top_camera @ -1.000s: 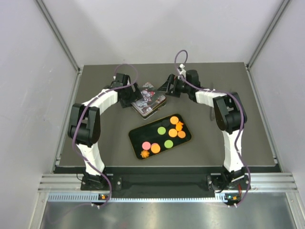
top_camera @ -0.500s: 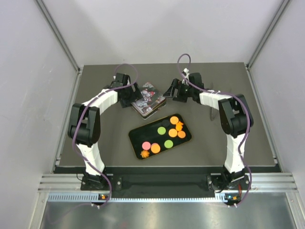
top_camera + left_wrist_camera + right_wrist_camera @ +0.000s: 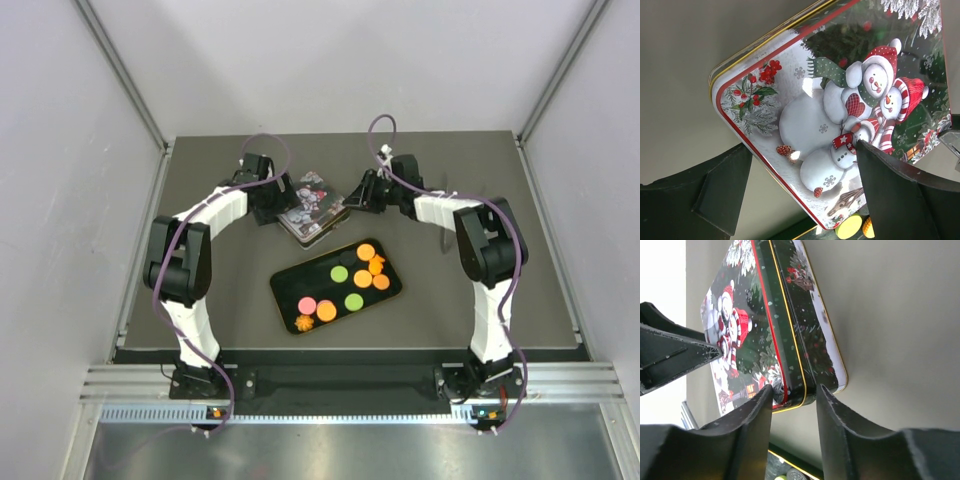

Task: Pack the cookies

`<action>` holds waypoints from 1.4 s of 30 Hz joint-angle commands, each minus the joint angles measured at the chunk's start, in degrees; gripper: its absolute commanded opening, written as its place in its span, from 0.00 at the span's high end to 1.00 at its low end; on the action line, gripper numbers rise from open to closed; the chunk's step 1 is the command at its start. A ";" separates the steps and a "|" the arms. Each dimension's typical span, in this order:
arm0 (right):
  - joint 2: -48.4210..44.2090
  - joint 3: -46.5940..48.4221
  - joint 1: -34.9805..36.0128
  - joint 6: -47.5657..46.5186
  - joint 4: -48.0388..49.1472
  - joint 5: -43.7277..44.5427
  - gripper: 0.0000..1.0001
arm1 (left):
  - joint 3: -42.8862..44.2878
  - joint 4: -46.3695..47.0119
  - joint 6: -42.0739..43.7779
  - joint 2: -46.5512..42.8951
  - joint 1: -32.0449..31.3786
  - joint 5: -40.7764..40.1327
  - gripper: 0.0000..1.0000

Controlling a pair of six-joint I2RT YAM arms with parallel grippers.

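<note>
The cookies (image 3: 366,251), orange, green and pink rounds, lie in a black gold-rimmed tray (image 3: 285,290) at mid-table. Behind it sits a snowman-printed tin (image 3: 312,212). My left gripper (image 3: 281,199) stands open at the tin's left corner. Its fingers (image 3: 715,192) straddle that corner of the snowman tin (image 3: 815,120) without touching it, and a green cookie (image 3: 848,226) peeks out below. My right gripper (image 3: 350,201) is at the tin's right corner. In the right wrist view the right gripper (image 3: 794,396) has its jaws drawn in on the corner edge of the tin (image 3: 790,335).
Grey walls enclose the dark table (image 3: 500,260) on three sides. The tray of cookies lies just in front of the tin, between the two arms. Both arms reach inward from their bases at the near edge.
My right gripper has slid slightly toward the near edge, to the tin's right corner and its jaws have narrowed from wide open to a close fit on the edge. The left arm has not moved.
</note>
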 commanded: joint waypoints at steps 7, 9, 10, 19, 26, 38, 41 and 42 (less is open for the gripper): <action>2.31 -3.34 1.26 -0.56 0.42 2.86 0.58 | -1.11 2.94 -0.73 0.21 -0.59 0.28 0.11; 2.31 -3.95 1.26 -0.30 0.86 2.95 0.52 | -1.47 3.11 -0.82 0.13 -0.68 0.11 0.11; 2.31 -4.30 1.35 -0.30 1.04 3.04 0.47 | -1.82 3.29 -0.90 0.04 -0.68 0.02 0.11; 4.33 -6.32 1.35 3.56 5.59 0.85 0.50 | -3.75 4.25 -1.61 -0.40 -0.94 -0.16 0.12; 5.91 -7.64 1.88 8.14 10.18 0.14 0.55 | -5.25 5.57 -2.40 -0.67 -1.82 -0.33 0.12; 8.11 -8.08 2.05 8.06 10.53 1.45 0.86 | -6.48 6.54 -2.84 0.04 -2.88 -0.51 0.12; 7.50 -8.52 2.05 7.62 10.18 2.33 0.91 | -6.65 6.54 -2.84 -0.05 -2.96 -0.60 0.12; 7.32 -8.44 2.05 7.18 9.74 2.42 0.93 | -6.74 6.63 -2.84 -0.22 -2.97 -0.51 0.12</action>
